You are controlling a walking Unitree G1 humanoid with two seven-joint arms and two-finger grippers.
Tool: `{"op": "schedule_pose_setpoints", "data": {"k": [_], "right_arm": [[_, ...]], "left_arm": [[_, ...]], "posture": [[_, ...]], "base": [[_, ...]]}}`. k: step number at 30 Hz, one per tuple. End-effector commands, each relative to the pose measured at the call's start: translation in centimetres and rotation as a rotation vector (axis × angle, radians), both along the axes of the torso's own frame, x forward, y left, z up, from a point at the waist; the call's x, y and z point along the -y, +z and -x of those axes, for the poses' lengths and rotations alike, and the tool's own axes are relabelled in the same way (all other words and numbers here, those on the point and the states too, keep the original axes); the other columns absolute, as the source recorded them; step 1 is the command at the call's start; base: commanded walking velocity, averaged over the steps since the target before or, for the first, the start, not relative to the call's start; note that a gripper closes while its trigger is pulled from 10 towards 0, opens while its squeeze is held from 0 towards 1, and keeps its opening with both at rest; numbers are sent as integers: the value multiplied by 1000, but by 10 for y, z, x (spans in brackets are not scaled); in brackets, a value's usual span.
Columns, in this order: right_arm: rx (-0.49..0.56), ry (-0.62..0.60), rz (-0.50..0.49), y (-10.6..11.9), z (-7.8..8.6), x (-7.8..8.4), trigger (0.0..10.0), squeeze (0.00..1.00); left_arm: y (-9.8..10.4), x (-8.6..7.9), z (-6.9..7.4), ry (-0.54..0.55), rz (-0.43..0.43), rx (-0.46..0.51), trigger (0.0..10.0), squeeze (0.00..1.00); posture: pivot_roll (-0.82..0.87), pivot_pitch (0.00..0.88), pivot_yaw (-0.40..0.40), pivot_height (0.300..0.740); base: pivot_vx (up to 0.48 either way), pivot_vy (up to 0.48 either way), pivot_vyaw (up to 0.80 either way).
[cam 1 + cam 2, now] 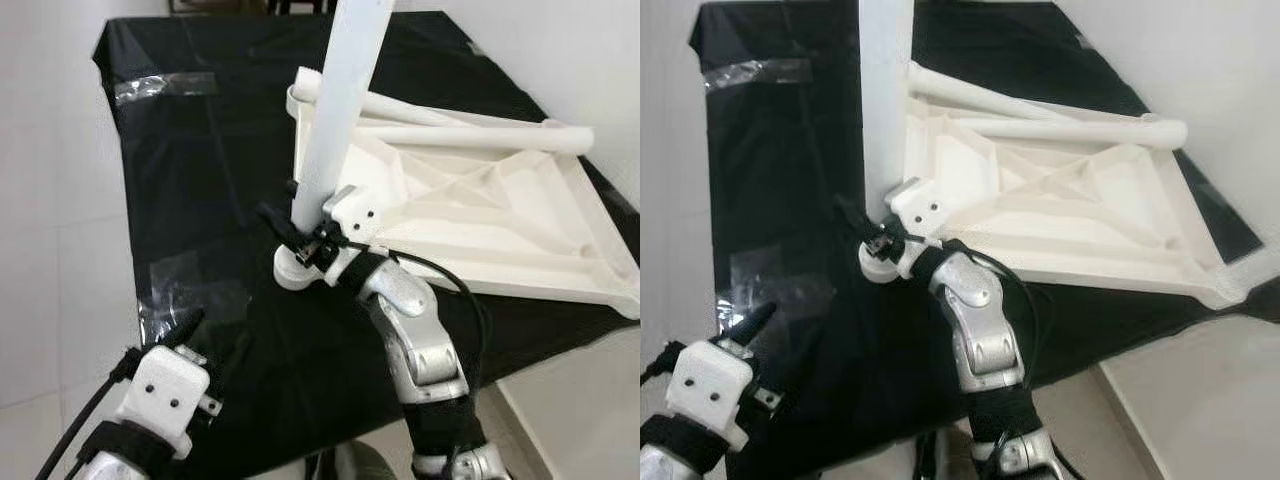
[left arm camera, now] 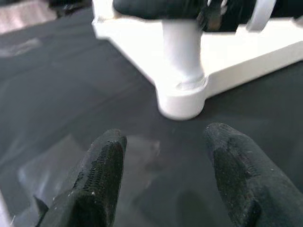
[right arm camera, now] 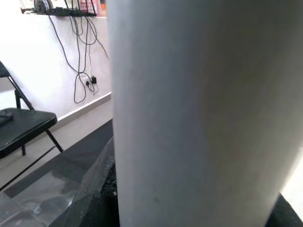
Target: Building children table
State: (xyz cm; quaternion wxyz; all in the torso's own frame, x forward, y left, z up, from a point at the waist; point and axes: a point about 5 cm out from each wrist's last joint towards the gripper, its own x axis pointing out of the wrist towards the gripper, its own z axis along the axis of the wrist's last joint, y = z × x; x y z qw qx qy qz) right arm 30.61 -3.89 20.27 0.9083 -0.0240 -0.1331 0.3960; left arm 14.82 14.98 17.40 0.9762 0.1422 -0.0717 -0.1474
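White plastic tabletop [image 1: 480, 215] lies upside down on the counter [image 1: 200, 200], which is draped in black sheeting with clear tape patches; ribbed underside faces up, two loose round legs [image 1: 470, 135] rest across its far part. Head views: right hand [image 1: 300, 238] clamped on a third leg [image 1: 340, 110], a smooth white tube standing near upright, slightly tilted, its foot in the round corner socket [image 1: 297, 270] at the tabletop's near left corner. Left hand [image 1: 185, 330] sits low at the counter's near edge, well apart from the tabletop, white housing, black cable.

Left wrist view: two textured black fingers [image 2: 99, 175] spread wide, gripping nothing, over glossy black sheet. Ahead, the leg seats in the rounded socket [image 2: 182, 97]; right hand's dark fingers cross the leg above.

Right wrist view: the leg [image 3: 203, 113] up close, matte white cylinder, black finger pad [image 3: 102, 189] pressed to its side. Behind: white wall, hanging cables [image 3: 83, 52], black folding chair [image 3: 23, 125].
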Motion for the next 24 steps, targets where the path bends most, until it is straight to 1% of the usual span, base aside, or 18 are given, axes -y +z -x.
{"op": "schedule_pose_setpoints", "data": {"k": [1, 2, 3, 5, 6, 9, 10, 11, 12, 13, 14, 15, 17, 19, 20, 21, 23, 24], "right_arm": [[-158, -24, 96, -37, -10, 2, 10000, 0], [-163, -15, 91, -33, -8, -1, 10000, 0], [-154, 11, 91, -28, -6, -4, 10000, 98], [-154, 11, 91, -28, -6, -4, 10000, 98], [-113, 95, 63, -10, -9, -4, 10000, 1000], [-85, 140, 56, -2, -10, -4, 10000, 1000], [-56, 207, 61, 6, -11, -3, 10000, 1000], [4, 310, 118, 14, -14, 2, 10000, 710], [40, 373, 163, 19, -17, 6, 10000, 710], [84, 444, 218, 26, -20, 11, 10000, 0], [84, 444, 218, 26, -20, 11, 10000, 0], [108, 522, 256, 34, -24, 16, 10000, 0], [123, 622, 291, 43, -27, 18, 10000, 0], [124, 653, 300, 45, -27, 18, 10000, 0], [126, 711, 333, 46, -27, 16, 10000, 0], [126, 711, 333, 46, -27, 16, 10000, 0], [126, 848, 400, 47, -23, 9, 10000, 0], [126, 848, 400, 47, -23, 9, 10000, 0]], "left_arm": [[-3, 1, 2, -4, 12, -26, 10000, 0], [-3, 0, 2, 0, 10, -25, 10000, 0], [-3, -1, 2, 3, 9, -23, 10000, 0], [-3, -1, 2, 3, 9, -23, 10000, 0], [-3, -1, 1, 5, 9, -20, 10000, 0], [-3, -1, 0, 6, 10, -19, 10000, 0], [-3, -1, 0, 5, 10, -17, 10000, 0], [-3, -1, -1, 4, 10, -15, 10000, 0], [-2, 0, -2, 3, 11, -13, 10000, 0], [-2, 0, -3, 2, 11, -10, 10000, 0], [-2, 0, -3, 2, 11, -10, 10000, 0], [-2, 0, -3, 3, 11, -8, 10000, 0], [-1, 0, -3, 5, 11, -5, 10000, 0], [-1, 0, -3, 5, 10, -5, 10000, 0], [-1, 0, -4, 5, 7, -4, 10000, 0], [-1, 0, -4, 5, 7, -4, 10000, 0], [0, -1, -4, 9, 2, -1, 10000, 0], [0, -1, -4, 9, 2, -1, 10000, 0]], "posture": [[263, 308, -178, 740], [263, 305, -180, 740], [262, 303, -180, 740], [262, 303, -180, 740], [258, 297, -180, 740], [258, 296, -179, 740], [257, 293, -177, 740], [265, 289, -177, 740], [267, 288, -179, 740], [270, 286, -180, 740], [270, 286, -180, 740], [272, 284, -181, 740], [274, 282, -182, 740], [276, 282, -182, 740], [284, 282, -184, 740], [284, 282, -184, 740], [299, 282, -181, 740], [299, 282, -181, 740]], "base": [[0, 0, 0], [0, 0, 0], [0, 0, 0], [0, 0, 0], [0, 0, 0], [0, 0, 0], [0, 0, 0], [0, 0, 0], [0, 0, 0], [0, 0, 0], [0, 0, 0], [0, 0, 0], [0, 0, 0], [0, 0, 0], [0, 0, 0], [0, 0, 0], [0, 0, 0], [0, 0, 0]]}}
